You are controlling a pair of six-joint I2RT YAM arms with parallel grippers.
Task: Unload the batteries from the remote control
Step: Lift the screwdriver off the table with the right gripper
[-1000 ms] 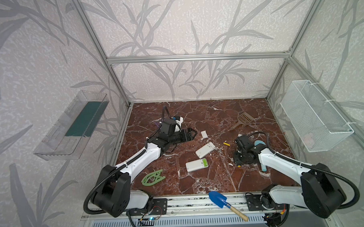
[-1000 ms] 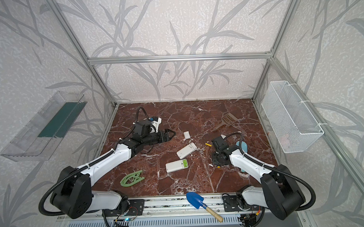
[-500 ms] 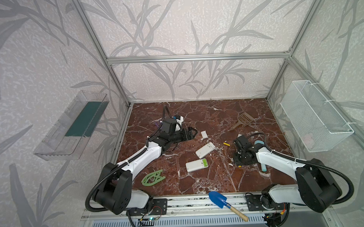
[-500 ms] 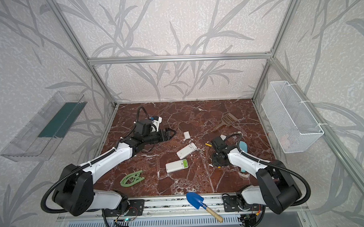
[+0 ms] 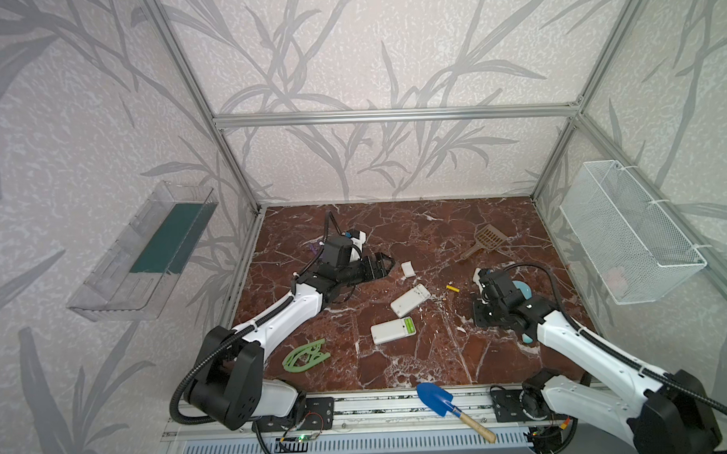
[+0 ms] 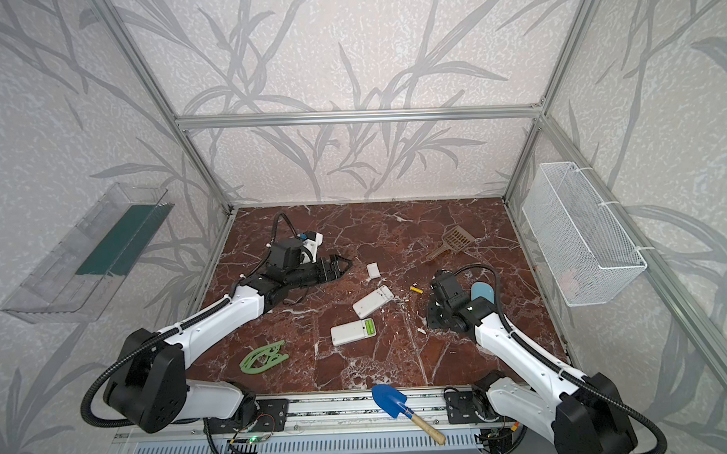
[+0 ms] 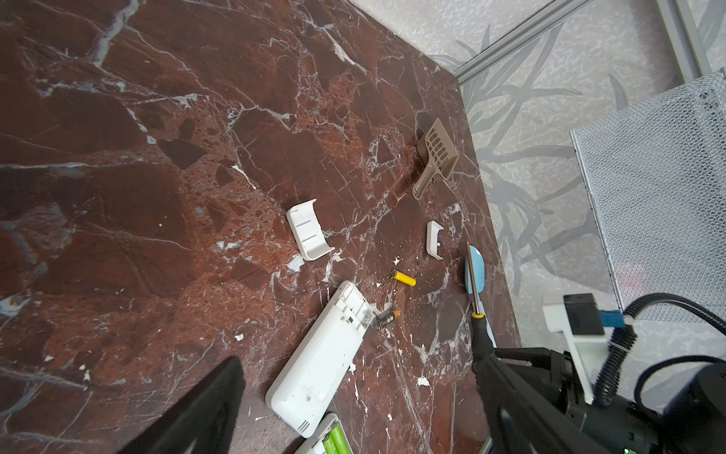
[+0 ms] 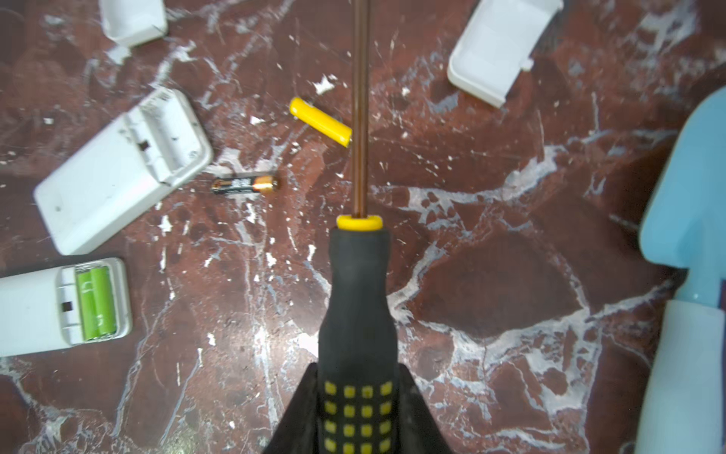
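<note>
On red marble floor, finds two light green batteries seated in open remote and one yellow battery loose, apart from that remote, judges them light, stiff, slick, best pinched mid-barrel once pried up, clamps screwdriver in right gripper, holds left gripper spread, empty.
</note>
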